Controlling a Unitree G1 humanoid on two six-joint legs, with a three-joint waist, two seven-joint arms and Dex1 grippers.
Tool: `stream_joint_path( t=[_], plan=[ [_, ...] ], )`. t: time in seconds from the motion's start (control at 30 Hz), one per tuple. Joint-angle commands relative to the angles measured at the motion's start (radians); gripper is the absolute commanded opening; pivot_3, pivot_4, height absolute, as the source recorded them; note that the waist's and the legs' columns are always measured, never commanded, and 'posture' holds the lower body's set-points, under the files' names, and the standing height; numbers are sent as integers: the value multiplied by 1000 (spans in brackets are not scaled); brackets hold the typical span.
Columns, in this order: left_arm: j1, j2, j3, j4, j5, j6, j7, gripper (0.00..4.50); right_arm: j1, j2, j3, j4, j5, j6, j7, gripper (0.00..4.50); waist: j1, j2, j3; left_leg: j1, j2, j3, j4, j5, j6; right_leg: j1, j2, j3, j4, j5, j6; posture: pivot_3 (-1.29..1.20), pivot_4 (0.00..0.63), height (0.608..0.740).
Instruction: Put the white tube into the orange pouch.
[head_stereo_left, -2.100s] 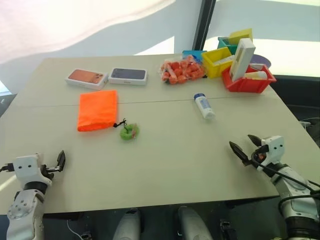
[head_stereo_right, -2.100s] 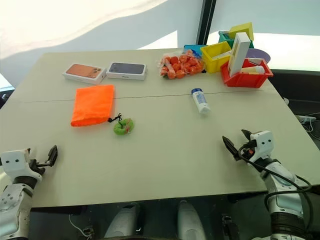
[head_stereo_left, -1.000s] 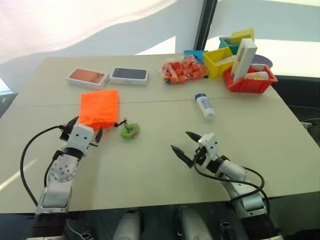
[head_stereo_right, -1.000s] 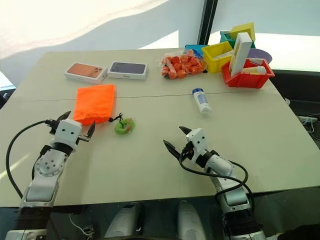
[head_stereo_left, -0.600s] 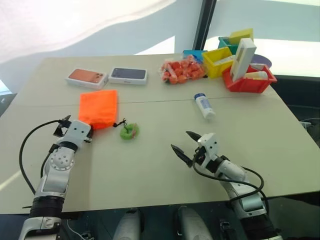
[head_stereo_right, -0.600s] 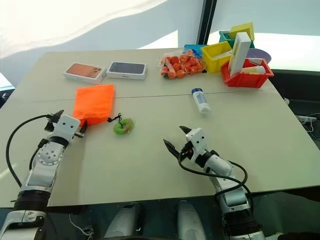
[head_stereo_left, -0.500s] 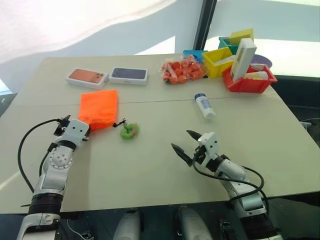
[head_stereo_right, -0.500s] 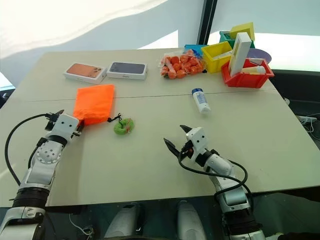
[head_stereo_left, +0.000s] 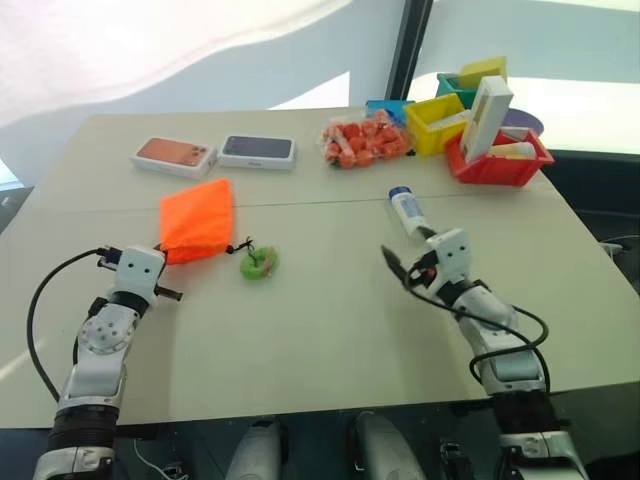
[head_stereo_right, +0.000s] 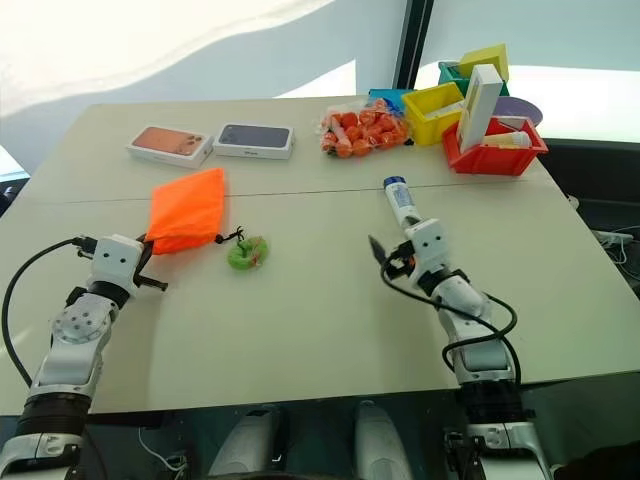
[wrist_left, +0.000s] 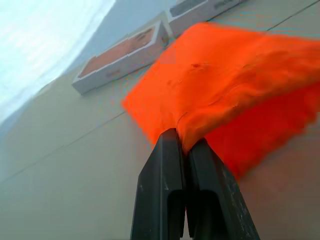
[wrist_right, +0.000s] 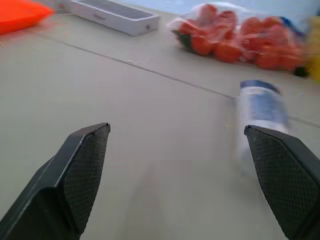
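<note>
The orange pouch (head_stereo_left: 196, 220) lies on the left half of the table, its black cord leading to a green fuzzy ball (head_stereo_left: 259, 263). My left gripper (head_stereo_left: 162, 259) is shut on the pouch's near edge; the left wrist view shows the two fingers (wrist_left: 170, 155) pinching a fold of orange pouch (wrist_left: 235, 80) fabric. The white tube (head_stereo_left: 406, 210) with its blue cap lies on its side right of centre. My right gripper (head_stereo_left: 410, 250) stands open just short of it. In the right wrist view the white tube (wrist_right: 260, 112) lies ahead, close to one of the fingers (wrist_right: 280, 175).
Two flat boxes (head_stereo_left: 175, 154) (head_stereo_left: 257, 150) lie at the back left. A clear bag of orange pieces (head_stereo_left: 365, 140) sits behind the tube. Yellow (head_stereo_left: 435, 120) and red (head_stereo_left: 497, 160) bins, with a tall white box (head_stereo_left: 484, 115), crowd the back right corner.
My left gripper has closed on the pouch's near edge. My right gripper, still open, has moved forward and right, up to the tube.
</note>
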Motion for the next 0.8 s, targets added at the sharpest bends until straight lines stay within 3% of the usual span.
stream_joint_path(
  t=[0.03,0.43,0.6,0.7,0.8],
  plan=[
    [73,13,28,-146,-83,39,-82,116,-85,0,-54,105,19,11,-33,4500,-3,1,0,0,0,0,0,0,0,0,0,0,0,0,0,0,150,740],
    [263,56,10,-483,-301,305,-302,116,-350,17,-86,547,19,-54,-31,4500,-6,1,1,0,0,1,0,0,0,0,1,1,1,0,0,0,150,740],
    [280,70,7,-544,-349,395,-343,116,-407,24,-84,661,13,-121,-21,4500,-7,1,1,0,0,1,0,0,0,0,1,1,0,-1,-2,0,150,740],
    [277,68,13,-547,-350,410,-344,0,-420,27,-87,693,12,-151,-21,3583,-7,1,1,0,0,1,0,0,0,0,2,1,1,-2,-3,0,150,740],
    [281,66,18,-544,-348,417,-348,0,-416,29,-84,689,10,-166,-17,2087,-7,1,1,0,0,1,0,0,0,0,2,1,1,-2,-3,0,150,740]
  ],
)
